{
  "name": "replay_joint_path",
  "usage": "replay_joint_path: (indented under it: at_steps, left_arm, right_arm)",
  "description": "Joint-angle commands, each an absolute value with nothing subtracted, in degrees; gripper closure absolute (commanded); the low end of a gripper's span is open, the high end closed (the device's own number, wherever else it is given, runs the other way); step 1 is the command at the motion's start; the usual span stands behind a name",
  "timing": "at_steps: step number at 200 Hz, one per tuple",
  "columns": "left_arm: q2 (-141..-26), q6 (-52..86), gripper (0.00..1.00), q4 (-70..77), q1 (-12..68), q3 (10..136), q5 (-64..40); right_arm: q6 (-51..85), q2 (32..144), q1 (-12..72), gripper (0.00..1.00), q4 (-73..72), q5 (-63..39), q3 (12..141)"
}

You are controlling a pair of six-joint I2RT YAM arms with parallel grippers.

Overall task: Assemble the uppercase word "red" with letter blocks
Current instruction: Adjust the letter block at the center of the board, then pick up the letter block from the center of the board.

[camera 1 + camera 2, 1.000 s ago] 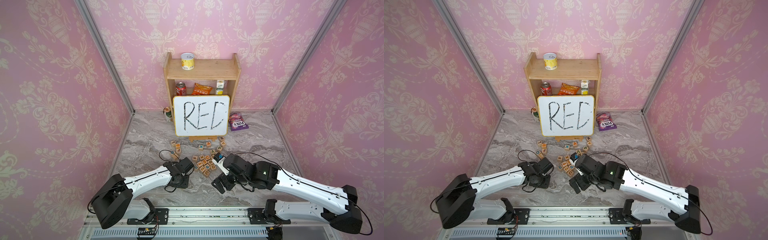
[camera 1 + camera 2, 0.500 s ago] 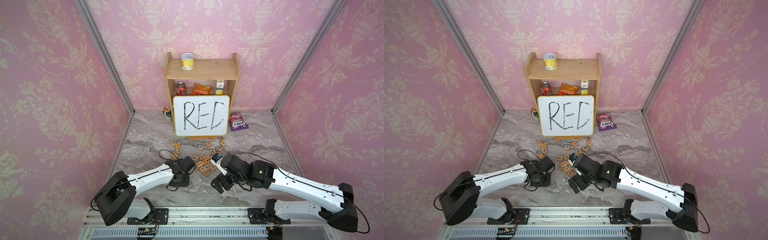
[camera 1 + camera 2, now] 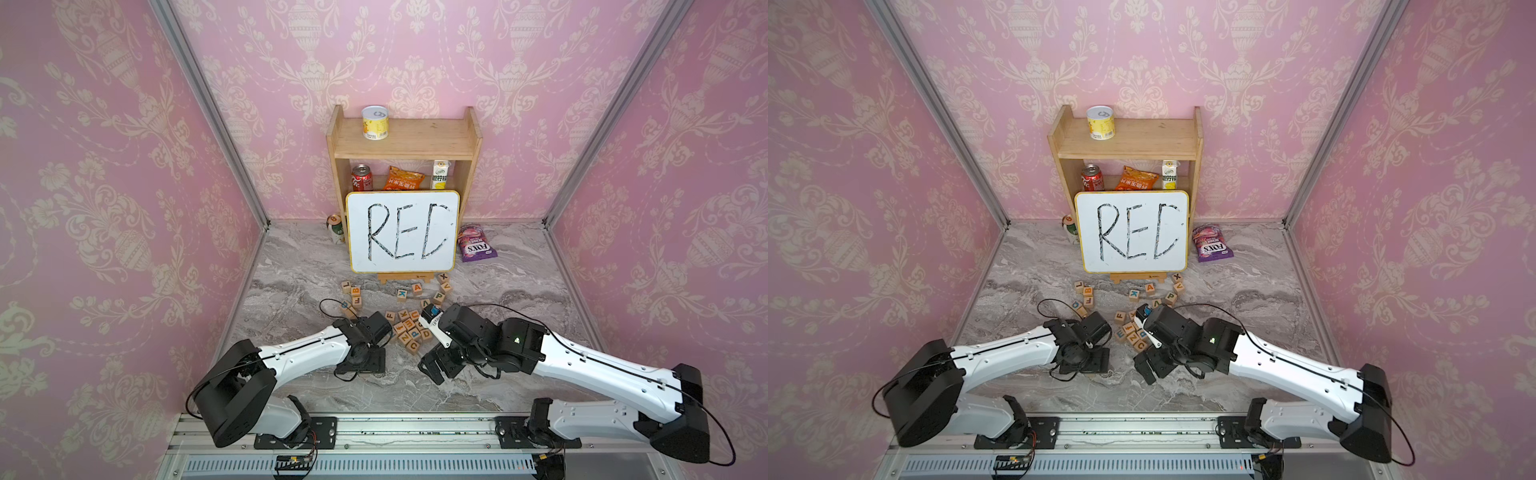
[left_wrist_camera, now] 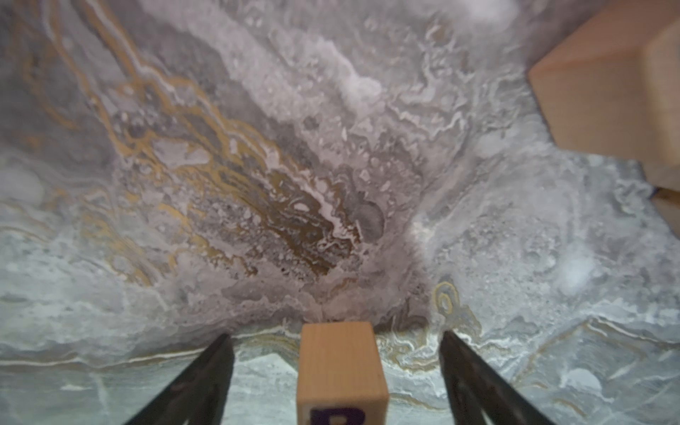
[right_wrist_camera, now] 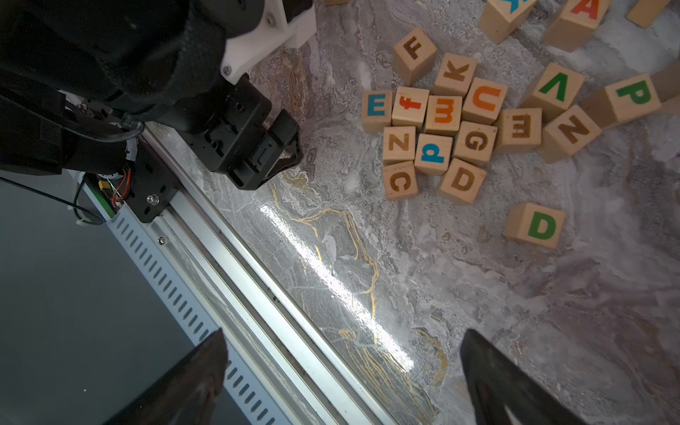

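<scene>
A light-wood cube with a purple R (image 4: 340, 360) rests on the marble table (image 4: 257, 184) between the fingers of my left gripper (image 4: 336, 335). The jaws are open, with a gap on each side of the cube. That gripper (image 3: 362, 360) points down near the table's front and hides the cube in both top views. My right gripper (image 5: 342, 331) is open and empty above the table's front edge; it (image 3: 432, 368) faces the left one. A cube with a green D (image 5: 535, 225) lies alone beside the pile. A cube with a blue E (image 5: 376, 106) sits in the pile.
A tight pile of letter cubes (image 3: 409, 328) lies just behind both grippers, including an orange D (image 5: 461, 180). More cubes (image 3: 353, 293) are scattered toward the whiteboard reading RED (image 3: 402, 230). A shelf (image 3: 405, 141), a can (image 3: 336, 228), a snack bag (image 3: 476, 249) and the front rail (image 3: 374, 432) border the table.
Both arms stay almost where they were in the top views. The right wrist has edged slightly toward the left arm.
</scene>
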State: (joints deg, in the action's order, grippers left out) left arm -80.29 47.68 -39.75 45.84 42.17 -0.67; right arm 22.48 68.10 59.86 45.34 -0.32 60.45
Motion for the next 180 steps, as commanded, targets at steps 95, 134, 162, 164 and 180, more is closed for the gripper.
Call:
replay_joint_path:
  at_steps: [95,134,162,164,180]
  left_arm:
    - [-75.9,40.4,0.01,-39.8,45.5,50.6,-0.4]
    - [-74.5,37.1,0.01,-39.3,45.5,52.1,0.4]
    - [-75.2,34.9,0.01,-40.7,45.3,53.8,2.9]
    - [-75.3,34.6,0.01,-40.8,45.3,53.9,2.9]
    - [-76.0,33.2,0.01,-40.8,45.3,54.8,2.6]
  right_arm:
    - [21.4,74.4,52.4,0.00,47.9,-2.8,64.4]
    - [21.9,76.1,49.7,0.00,48.0,-2.7,64.3]
    - [22.2,77.6,47.5,0.00,48.4,-2.2,64.9]
    - [22.2,77.7,47.4,0.00,48.4,-2.1,65.0]
    - [22.6,78.8,46.3,0.00,48.8,-1.1,65.7]
